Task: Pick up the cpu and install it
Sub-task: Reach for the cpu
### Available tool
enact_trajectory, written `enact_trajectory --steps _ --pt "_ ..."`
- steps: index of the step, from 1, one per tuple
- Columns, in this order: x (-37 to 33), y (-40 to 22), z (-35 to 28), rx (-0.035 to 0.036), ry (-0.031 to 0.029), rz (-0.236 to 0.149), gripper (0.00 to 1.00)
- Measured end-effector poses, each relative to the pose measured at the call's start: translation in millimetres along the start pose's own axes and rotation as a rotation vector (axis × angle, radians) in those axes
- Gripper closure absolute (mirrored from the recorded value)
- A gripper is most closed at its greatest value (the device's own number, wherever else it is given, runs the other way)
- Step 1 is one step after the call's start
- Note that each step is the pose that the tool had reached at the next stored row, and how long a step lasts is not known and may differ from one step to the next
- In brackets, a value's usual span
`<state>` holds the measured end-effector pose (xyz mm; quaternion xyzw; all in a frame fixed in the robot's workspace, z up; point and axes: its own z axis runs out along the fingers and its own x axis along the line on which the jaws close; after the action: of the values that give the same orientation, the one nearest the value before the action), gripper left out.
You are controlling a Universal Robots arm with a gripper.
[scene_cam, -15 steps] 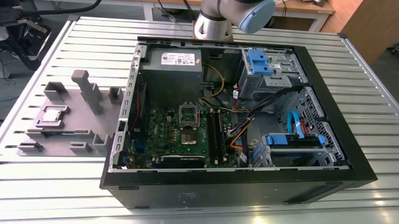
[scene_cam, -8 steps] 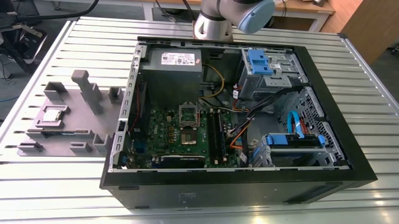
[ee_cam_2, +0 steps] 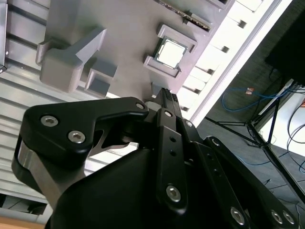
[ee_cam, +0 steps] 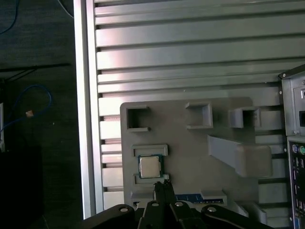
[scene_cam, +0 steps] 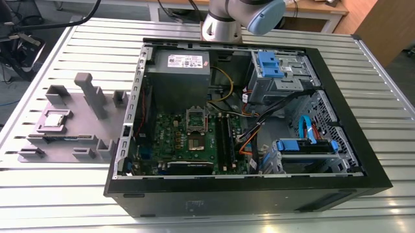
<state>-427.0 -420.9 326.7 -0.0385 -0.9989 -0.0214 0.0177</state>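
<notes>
Step in hand: approach for pick-up. Nothing grasped, install not begun.

Gripper [ee_cam: 163, 185], first wrist view: fingers drawn narrow, tips close together, nothing between them. They point at the holder, with the tips just short of the cpu [ee_cam: 149, 166] and clear of it. They are still well above the holder.

Judgement: a grasp from here would call for the fingers to spread wider than the chip and line up over its two free edges. They would then need to come down square, since the raised lip of the recess leaves little room beside the chip. The chip is thin and flat, so a tilted or off-centre pinch could lift one edge or let it slip.

The cpu is a small flat square with a pale silver-grey metal top and a thin green border at its edges. In the second wrist view the top shines bright. It lies level in a square recess on a stepped block of the grey plastic holder [ee_cam: 190, 152], seated, not tipped.

The holder rests on the slatted metal table [ee_cam: 190, 47]. In the exterior view it lies on the exterior view's left, just beside the open PC case [scene_cam: 246, 194].

Farther off, inside the case, the motherboard socket [scene_cam: 196, 142] lies well apart from the chip. It is bare. Its dark metal frame [scene_cam: 196, 116] is swung up. The arm [scene_cam: 240, 19] stands beyond the case.
</notes>
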Motion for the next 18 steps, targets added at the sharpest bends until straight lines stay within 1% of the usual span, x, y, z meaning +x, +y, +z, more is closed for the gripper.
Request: enact_trajectory --steps 4,10,18 --pt "1.6 -0.4 6.3 0.0033 0.0000 0.000 0.89" --pt "2.6 -0.9 15.1 0.0047 -0.0002 0.000 0.89" --pt "2.4 -1.2 21.3 0.0053 -0.0001 -0.006 0.89"
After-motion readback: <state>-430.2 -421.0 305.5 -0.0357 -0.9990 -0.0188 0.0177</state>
